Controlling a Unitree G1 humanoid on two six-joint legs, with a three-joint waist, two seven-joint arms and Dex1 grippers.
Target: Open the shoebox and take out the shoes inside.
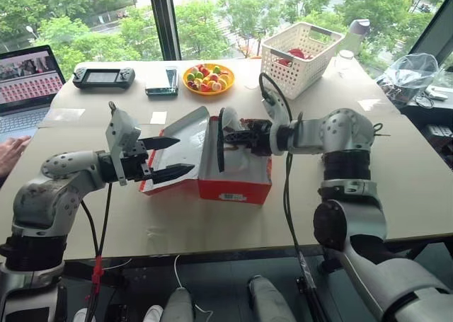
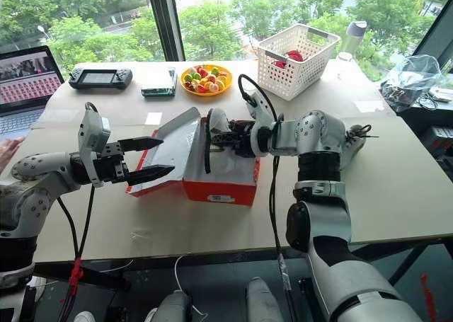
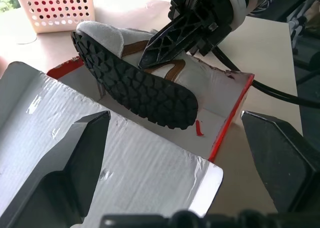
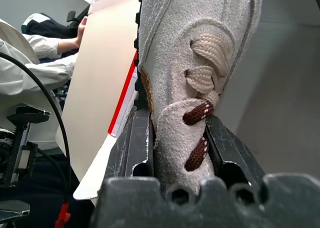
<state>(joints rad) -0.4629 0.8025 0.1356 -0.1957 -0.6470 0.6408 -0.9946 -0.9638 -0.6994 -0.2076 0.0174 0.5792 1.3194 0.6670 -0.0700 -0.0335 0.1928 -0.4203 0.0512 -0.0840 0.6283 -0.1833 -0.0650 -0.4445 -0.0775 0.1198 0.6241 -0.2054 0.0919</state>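
Observation:
The red shoebox (image 1: 237,189) lies open mid-table, its grey-white lid (image 1: 185,141) tilted up toward my left. My right gripper (image 1: 229,136) is shut on a light grey lace-up shoe (image 3: 135,82), held on its side above the box with the black treaded sole facing the lid. The right wrist view shows both fingers (image 4: 132,150) pinching the shoe's upper (image 4: 195,62) near the laces. My left gripper (image 1: 185,156) stands open just in front of the lid's edge with nothing between its fingers. The shoe and lid hide most of the box's inside.
A white basket (image 1: 301,56) stands at the back right beside a bottle (image 1: 357,28). A yellow plate of sweets (image 1: 208,78), a phone (image 1: 163,81) and a game console (image 1: 103,76) lie along the back. A laptop (image 1: 28,81) and a person's hand (image 1: 10,152) are at the left.

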